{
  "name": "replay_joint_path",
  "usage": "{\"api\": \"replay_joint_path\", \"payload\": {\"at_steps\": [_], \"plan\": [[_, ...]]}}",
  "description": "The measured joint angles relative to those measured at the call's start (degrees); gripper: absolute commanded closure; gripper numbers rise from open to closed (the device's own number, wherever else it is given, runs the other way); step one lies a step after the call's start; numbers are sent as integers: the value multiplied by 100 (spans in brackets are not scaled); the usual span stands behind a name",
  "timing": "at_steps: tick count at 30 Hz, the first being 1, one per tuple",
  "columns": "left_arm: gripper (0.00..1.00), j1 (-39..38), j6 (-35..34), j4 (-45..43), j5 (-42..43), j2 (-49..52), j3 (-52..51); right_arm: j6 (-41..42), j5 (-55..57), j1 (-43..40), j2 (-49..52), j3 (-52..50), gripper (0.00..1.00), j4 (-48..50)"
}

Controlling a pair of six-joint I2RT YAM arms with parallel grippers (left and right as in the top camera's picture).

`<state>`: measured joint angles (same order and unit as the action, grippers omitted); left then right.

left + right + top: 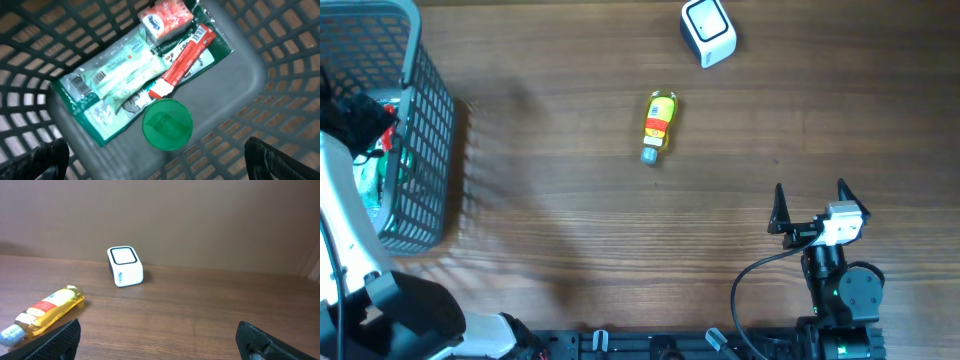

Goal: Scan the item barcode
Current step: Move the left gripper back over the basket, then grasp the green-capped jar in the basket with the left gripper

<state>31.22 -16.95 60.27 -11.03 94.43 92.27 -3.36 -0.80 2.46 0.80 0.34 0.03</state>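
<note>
Right gripper spread and empty near the front edge of the table; left gripper spread wide over the basket. Mid-table lies the bottle, long axis near-to-far, slightly tilted, cap toward the robot, base toward the scanner

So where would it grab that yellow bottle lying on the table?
Probably around the labelled middle of the yellow bottle, coming straight down from above. It lies flat on its side, so open fingers can straddle its narrow width; the right gripper is nearer.
</note>
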Motion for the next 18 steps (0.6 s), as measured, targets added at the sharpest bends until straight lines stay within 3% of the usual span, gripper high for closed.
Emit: {"api": "replay_joint_path", "payload": {"at_steps": [18], "plan": [[0, 374, -487, 144, 435, 933, 0, -2, 0, 0, 0, 0, 0, 0]]}}
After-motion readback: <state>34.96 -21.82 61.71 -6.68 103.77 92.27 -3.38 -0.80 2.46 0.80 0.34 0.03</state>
